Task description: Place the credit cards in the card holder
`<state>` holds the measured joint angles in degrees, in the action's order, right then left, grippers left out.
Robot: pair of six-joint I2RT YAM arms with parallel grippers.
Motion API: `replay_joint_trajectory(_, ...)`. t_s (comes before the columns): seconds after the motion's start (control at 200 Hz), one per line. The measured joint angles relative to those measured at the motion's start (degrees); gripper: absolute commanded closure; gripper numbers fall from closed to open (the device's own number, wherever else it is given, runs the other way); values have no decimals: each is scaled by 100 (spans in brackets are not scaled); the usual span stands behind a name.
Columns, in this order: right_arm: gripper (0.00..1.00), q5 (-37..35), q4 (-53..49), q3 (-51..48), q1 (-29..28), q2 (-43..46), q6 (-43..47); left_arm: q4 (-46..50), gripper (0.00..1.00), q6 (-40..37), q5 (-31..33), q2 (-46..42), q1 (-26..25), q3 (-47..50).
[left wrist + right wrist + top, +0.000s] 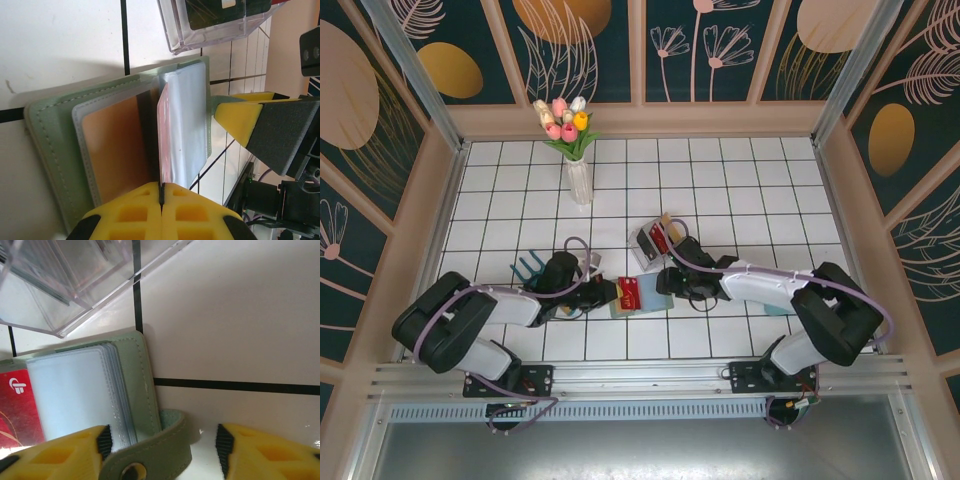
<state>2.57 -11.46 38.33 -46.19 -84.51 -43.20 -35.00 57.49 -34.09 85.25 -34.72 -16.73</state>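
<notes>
Left tool (161,201) clamped on card holder (47,140), right tool (160,450) apart, one red card (17,410), one tan card (117,145)

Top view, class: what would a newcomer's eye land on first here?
The open green card holder lies near centre, a red card showing. The left gripper pinches one clear sleeve; the right gripper stands open astride its tab. Tulips stand behind.

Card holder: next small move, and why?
Probably close the right claw on the snap tab: its jaws stand open with the tab between them, while the left claw is shut on a clear sleeve, holding it upright. Gripping the tab should steady the card holder for loading.
</notes>
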Motion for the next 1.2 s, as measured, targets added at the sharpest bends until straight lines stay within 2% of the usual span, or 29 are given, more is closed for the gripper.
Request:
replay_joint_trajectory(0.225,67,-125,-59,31,2,-107,33,-568,100,271,-28,337,-87,2)
replay_joint_trajectory(0.45,78,-192,-101,31,2,-107,46,-1191,100,675,-76,474,-98,149)
replay_joint_trajectory(0.876,79,-179,-74,31,2,-116,48,-881,100,750,39,179,-109,136)
replay_joint_trajectory(1.196,80,-136,-28,31,2,-140,48,-1215,100,925,9,686,-216,42)
